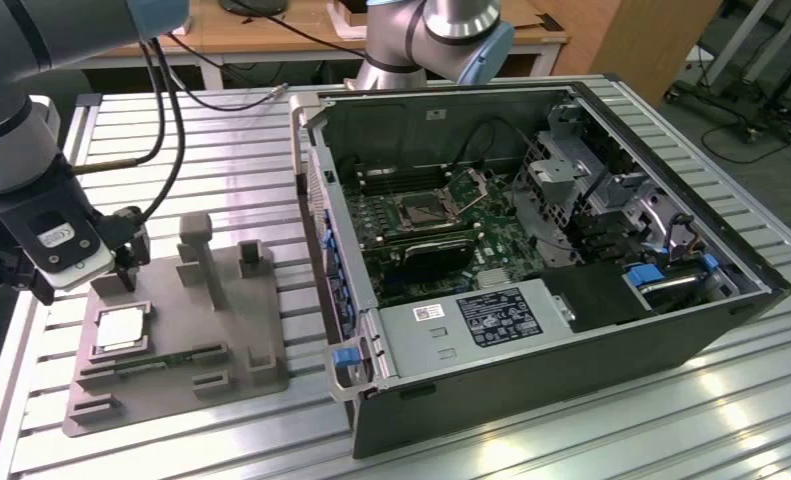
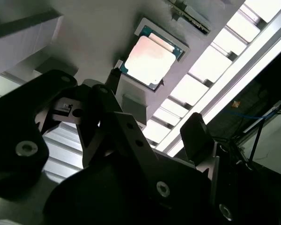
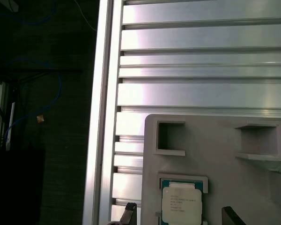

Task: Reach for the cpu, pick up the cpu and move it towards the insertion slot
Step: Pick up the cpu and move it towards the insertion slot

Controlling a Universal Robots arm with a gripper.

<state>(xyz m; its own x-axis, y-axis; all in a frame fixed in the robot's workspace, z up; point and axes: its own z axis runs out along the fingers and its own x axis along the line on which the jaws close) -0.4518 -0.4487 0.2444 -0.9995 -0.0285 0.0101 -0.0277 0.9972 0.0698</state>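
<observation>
One arm and two task items, read from the exterior view's left to its right.

**Far left.** The gripper (image 1: pixel 112 272) hangs over one end of the grey tray (image 1: pixel 255 340). Its jaws are spread wide and hold nothing. In the first wrist view its two fingertips (image 3: pixel 129 208) stand either side of the cpu (image 3: pixel 180 202), apart from both edges.

**Tray.** The cpu lies flat, silvery lid up, in a square recess of the tray just below the gripper, well apart from the socket. A thin green memory stick (image 1: pixel 168 362) lies in a groove beside it. The tray rests on the slatted metal table (image 1: pixel 635 430).

**Centre and right.** The open computer case (image 1: pixel 569 370) stands on the same table. The insertion slot (image 1: pixel 418 210) is a metal-framed square set in the green board inside it, with its latch raised.

**Handling, by judgement.**
- The cpu is probably light and rigid.
- Its smooth lid offers little friction.
- Its hidden underside is likely the delicate face.
- The safest hold seems to be on two opposite outer edges of the green rim, squarely and with modest force, so the chip neither tilts nor slips.
- The recess walls leave little room, so the pads would need to meet the edges above the tray surface.
</observation>
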